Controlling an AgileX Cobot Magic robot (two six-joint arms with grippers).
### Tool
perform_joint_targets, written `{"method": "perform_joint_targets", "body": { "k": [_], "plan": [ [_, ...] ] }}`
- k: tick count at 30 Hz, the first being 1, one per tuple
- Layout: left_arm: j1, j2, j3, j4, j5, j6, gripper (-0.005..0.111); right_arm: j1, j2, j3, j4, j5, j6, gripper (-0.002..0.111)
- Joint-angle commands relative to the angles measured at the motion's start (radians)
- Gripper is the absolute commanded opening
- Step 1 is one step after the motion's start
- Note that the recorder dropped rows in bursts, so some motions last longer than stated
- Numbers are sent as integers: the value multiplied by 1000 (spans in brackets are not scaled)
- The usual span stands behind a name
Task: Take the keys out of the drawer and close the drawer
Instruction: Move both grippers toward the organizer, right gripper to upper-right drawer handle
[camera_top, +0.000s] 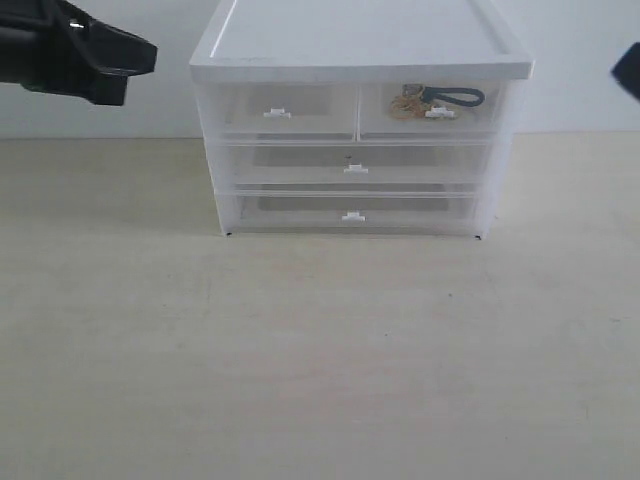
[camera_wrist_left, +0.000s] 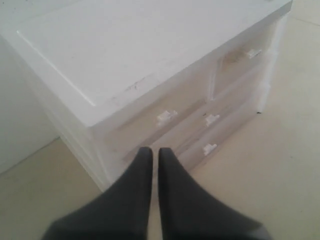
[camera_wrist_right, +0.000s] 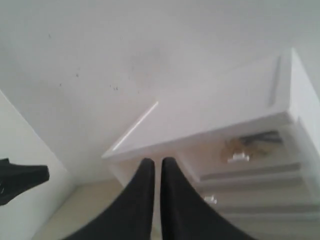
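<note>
"Since you have to get the keys (camera_top: 432, 100) out, where are they?"

"Inside the small drawer (camera_top: 385, 122) at the upper right of the white box (camera_top: 350, 40), a bit right of the middle of the outside picture. Its front is clear, so I see gold rings and a black cord just behind the little white handle (camera_top: 438, 113)."

"Is the drawer open?"

"No. It looks pushed all the way in, level with its twin (camera_top: 300, 122) beside it. So I think I must pull the handle first."

"What are your hands doing?"

"My left gripper (camera_wrist_left: 151, 150) hangs in the upper left of that picture, well apart from the box. Its two fingers are pressed together and grasp nothing. My right gripper (camera_wrist_right: 157, 161) only peeks in at the right edge, fingers pinched together too, nothing between them."

"Why so high?"

"Up there they cannot bump the box, I guess. The right one is on the keys' side, so it should go for the handle, and it must spread its fingers first."
</note>
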Motion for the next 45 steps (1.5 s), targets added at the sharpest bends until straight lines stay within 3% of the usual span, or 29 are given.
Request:
{"method": "perform_joint_targets", "body": {
  "k": [1, 7, 12, 21, 32, 36, 39, 43, 45],
  "plan": [
    [-64, 81, -52, -8, -94, 60, 4, -3, 353, -176, -202, -212, 199, 0],
    [-82, 197, -114, -8, -101, 184, 4, -3, 707, -366, -232, -442, 309, 0],
    [-82, 289, -181, -10, -103, 323, 4, -3, 884, -437, -207, -448, 317, 0],
    [-82, 420, -263, -29, -179, 327, 4, -3, 1009, -551, -199, -448, 293, 0],
    [-82, 441, -301, -73, -94, 374, 4, -3, 1106, -583, -169, -448, 307, 0],
    [-82, 441, -303, -119, -123, 376, 4, -3, 1119, -584, -136, -448, 307, 0],
    [-82, 441, -303, -119, -130, 376, 4, -3, 1121, -601, -133, -448, 338, 10],
    [-82, 441, -303, -119, -129, 397, 4, -3, 1121, -617, -133, -448, 378, 39],
    [-82, 441, -303, -119, -129, 397, 4, -3, 1121, -623, -142, -448, 386, 45]
  ]
}}
